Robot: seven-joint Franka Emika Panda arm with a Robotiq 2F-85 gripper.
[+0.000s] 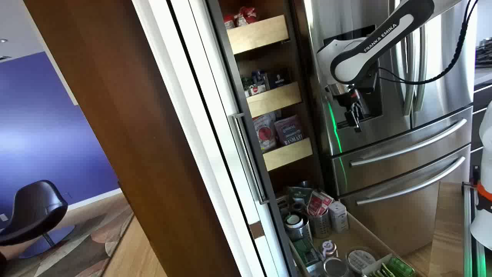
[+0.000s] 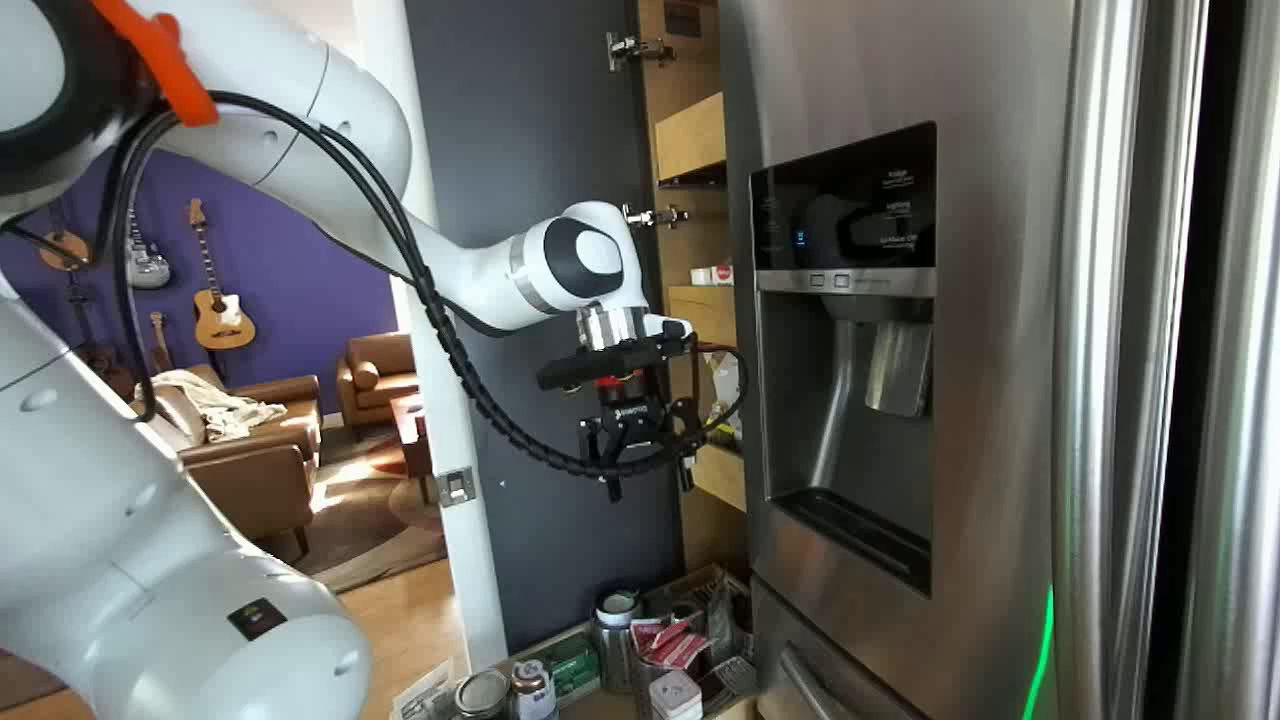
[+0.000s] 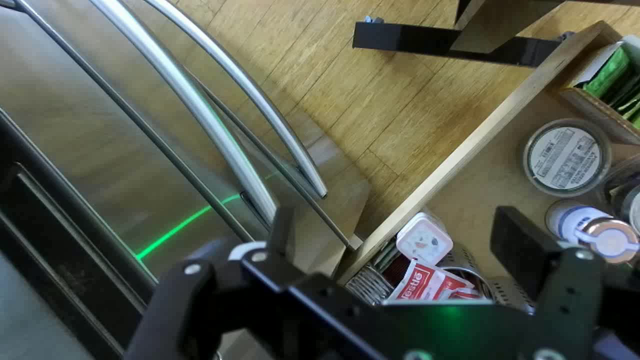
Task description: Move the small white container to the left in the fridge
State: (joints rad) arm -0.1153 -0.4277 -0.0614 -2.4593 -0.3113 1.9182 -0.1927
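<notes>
Gripper jaws wide and holding nothing, you likely need to go mostly down: the small white container lies well below, framed between them in the wrist view, beside the edge of the drawer nearest the fridge.

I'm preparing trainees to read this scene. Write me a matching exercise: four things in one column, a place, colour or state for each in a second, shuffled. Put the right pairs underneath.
Things
1. Gripper
2. Fridge
3. Red-and-white packet
4. Black chair

Places, colours, states
A. In the pull-out drawer
B. In front of the purple wall
C. Open, with nothing between its fingers
D. Silver-grey steel

Pairs: 1-C, 2-D, 3-A, 4-B
</notes>
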